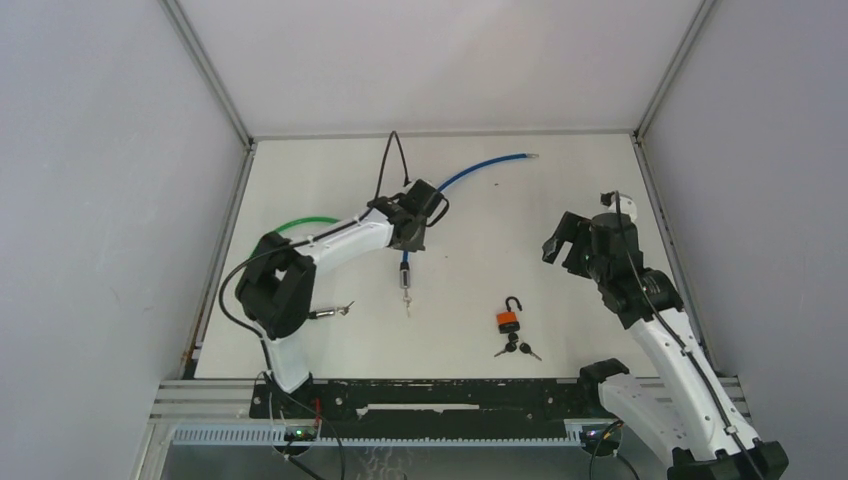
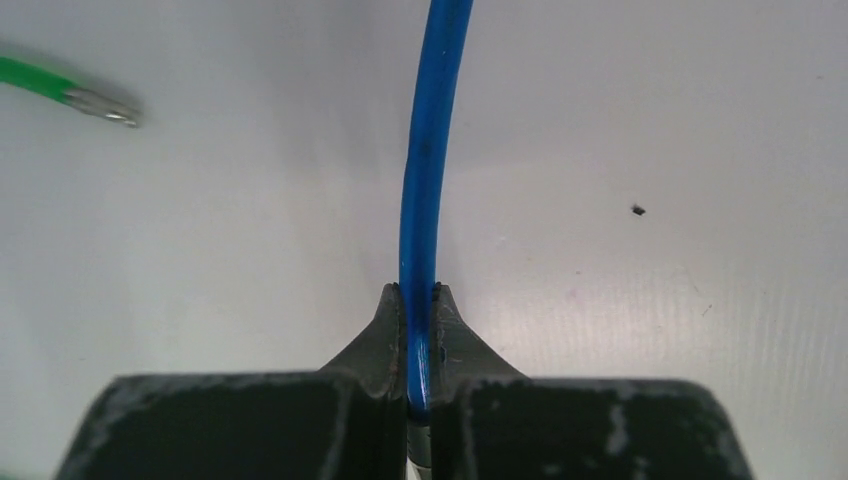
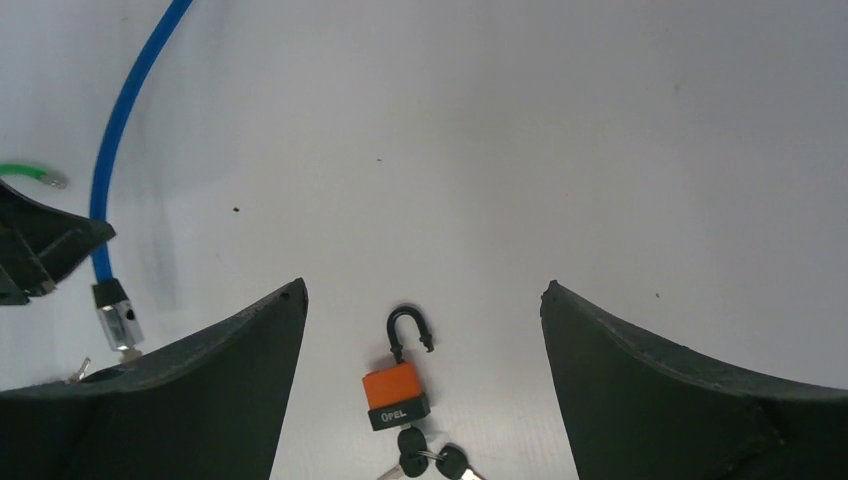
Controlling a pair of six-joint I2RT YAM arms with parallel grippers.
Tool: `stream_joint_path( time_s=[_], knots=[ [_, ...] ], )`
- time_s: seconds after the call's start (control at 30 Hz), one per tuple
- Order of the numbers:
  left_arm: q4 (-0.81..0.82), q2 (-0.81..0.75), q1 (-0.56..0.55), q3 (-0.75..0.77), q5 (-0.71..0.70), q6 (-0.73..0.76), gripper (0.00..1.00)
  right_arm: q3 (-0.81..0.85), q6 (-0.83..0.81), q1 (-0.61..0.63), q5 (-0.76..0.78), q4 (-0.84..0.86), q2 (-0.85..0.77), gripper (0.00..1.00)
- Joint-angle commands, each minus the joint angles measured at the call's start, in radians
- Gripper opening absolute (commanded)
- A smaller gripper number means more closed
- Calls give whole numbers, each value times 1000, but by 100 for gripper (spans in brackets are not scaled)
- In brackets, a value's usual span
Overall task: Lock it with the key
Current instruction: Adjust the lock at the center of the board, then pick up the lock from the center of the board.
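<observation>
While left gripper (image 2: 418,297) pinches blue cable (image 2: 425,170) | right gripper (image 3: 422,288) spread — padlock (image 3: 395,392) shackle up

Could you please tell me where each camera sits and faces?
Top: above and behind the robot, looking down on the table; left arm and right arm show.
Left wrist: on that wrist, looking along the left hand, shut on the blue cable.
Right wrist: on that wrist, looking down through the open right hand at the padlock.
Shared: the blue cable shows in all three.

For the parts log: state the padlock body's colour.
The padlock body is orange; best in right wrist view.
</observation>
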Motion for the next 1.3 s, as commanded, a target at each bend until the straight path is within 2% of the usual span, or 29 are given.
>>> stream_joint_path(
  time_s=[0.0, 0.03, 0.07, 0.17, 0.23, 0.3, 0.33, 0.4, 0.5, 0.6, 0.67, 0.77, 0.83, 0.9, 1.07, 1.17, 1.23, 1.27],
  knots=[
    [-7, -116, 35, -30, -61, 139, 1, 87, -125, 13, -21, -58, -47, 94],
    [-3, -115, 38, -40, -55, 138, 3, 85, -123, 16, -19, -61, -57, 94],
    [3, -110, 46, -45, -45, 133, 11, 79, -115, 18, -26, -59, -71, 94],
    [-7, -70, 65, -19, 50, 110, 43, 50, -90, 16, -45, -50, -73, 93],
    [-10, -54, 72, 2, 94, 88, 58, 46, -79, 17, -62, -53, -55, 93],
    [2, -55, 79, 2, 116, 63, 81, 46, -70, 20, -72, -51, -41, 93],
    [16, -53, 91, -1, 166, 48, 97, 46, -62, 22, -74, -47, -36, 93],
    [47, -36, 126, -16, 265, 15, 100, 46, -50, 27, -75, -37, -27, 93],
    [35, 13, 141, 1, 192, -58, 100, 44, -29, 38, -77, -16, -15, 93],
    [38, 55, 136, -6, 158, -171, 95, 44, -16, 56, -81, 2, -1, 92],
    [55, 71, 140, -34, 119, -242, 84, 44, -7, 66, -76, 7, 5, 90],
    [141, 116, 162, -69, 143, -266, 73, 44, 15, 79, -69, 4, 5, 89],
    [131, 135, 156, -44, 137, -248, 65, 44, 24, 88, -55, -3, 7, 88],
    [116, 138, 155, -30, 128, -248, 52, 36, 29, 92, -43, -3, 5, 85],
    [88, 83, 150, -26, 94, -192, 2, 53, 13, 85, -55, 93, 46, 85],
    [83, 12, 144, -39, 43, -127, 0, 143, -67, 52, -45, 121, 199, 87],
    [96, -29, 138, -75, -8, -91, 0, 275, -242, 15, -73, 54, 330, 89],
    [67, -46, 136, -75, -20, -77, 0, 326, -306, -2, -25, 3, 387, 90]
  ],
)
